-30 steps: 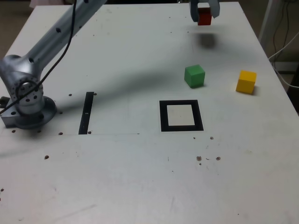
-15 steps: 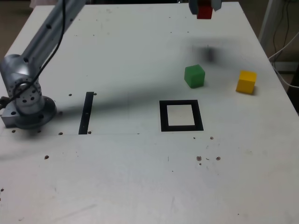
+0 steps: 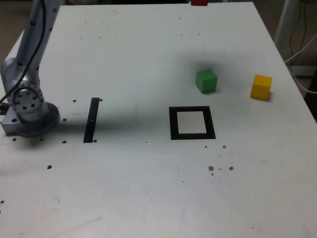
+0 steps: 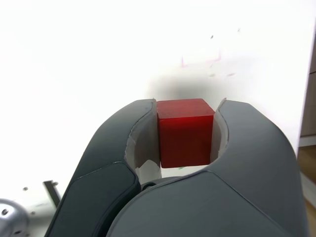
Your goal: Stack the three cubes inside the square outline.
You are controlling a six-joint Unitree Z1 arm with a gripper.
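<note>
In the wrist view my gripper (image 4: 185,111) is shut on the red cube (image 4: 185,132), which sits squarely between the two dark jaws, lifted above the white table. In the exterior view only a sliver of the red cube (image 3: 199,2) shows at the top edge; the gripper itself is out of that view. The green cube (image 3: 206,81) rests on the table just behind the square outline (image 3: 192,123). Further toward the exterior view's right sits the yellow cube (image 3: 261,87). The outline's pale centre holds nothing.
The arm's grey base (image 3: 28,111) stands at the exterior view's left, its link rising out of view. A narrow black strip (image 3: 91,119) lies beside it. Cables (image 3: 299,52) hang past the table's right edge.
The gripper has risen with the red cube, going from above the table's far side to almost out of the exterior view's top edge. The arm's link has swung upright.
</note>
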